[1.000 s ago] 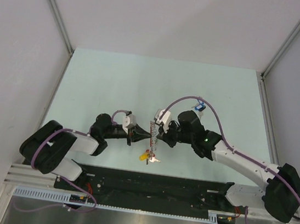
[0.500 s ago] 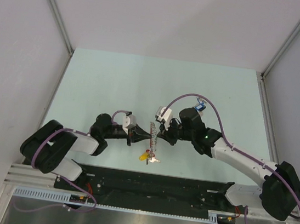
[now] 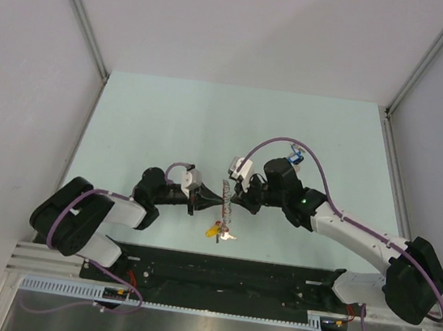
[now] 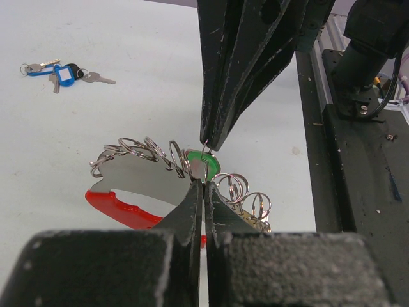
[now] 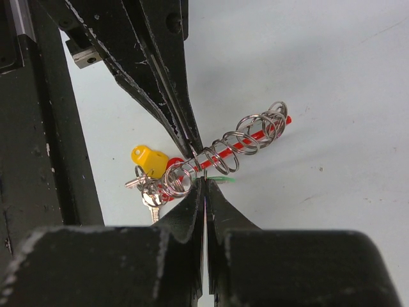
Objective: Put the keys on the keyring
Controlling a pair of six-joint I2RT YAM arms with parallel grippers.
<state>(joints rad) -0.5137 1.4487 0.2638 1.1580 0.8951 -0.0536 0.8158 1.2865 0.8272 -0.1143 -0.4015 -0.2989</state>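
Observation:
The keyring (image 4: 147, 153), a row of silvery rings on a curved red loop (image 4: 118, 206), hangs well above the table between both grippers. My left gripper (image 4: 204, 185) is shut on one of its rings. My right gripper (image 5: 204, 181) comes in from the opposite side and is shut on the thin ring of the green-headed key (image 4: 206, 164), which sits against the keyring. In the top view the left gripper (image 3: 212, 203) and right gripper (image 3: 235, 203) meet tip to tip at the keyring (image 3: 226, 195). The blue-headed key (image 4: 64, 73) lies apart on the table.
A yellow tag (image 5: 148, 160), a red tag and small metal keys (image 5: 152, 198) dangle from the bunch's lower end, touching the table. The black base rail (image 3: 232, 273) runs along the near edge. The blue key (image 3: 294, 155) lies behind the right arm's wrist.
The right arm's elbow and wrist have shifted slightly. Both gripper tips and the keyring stay where they were.

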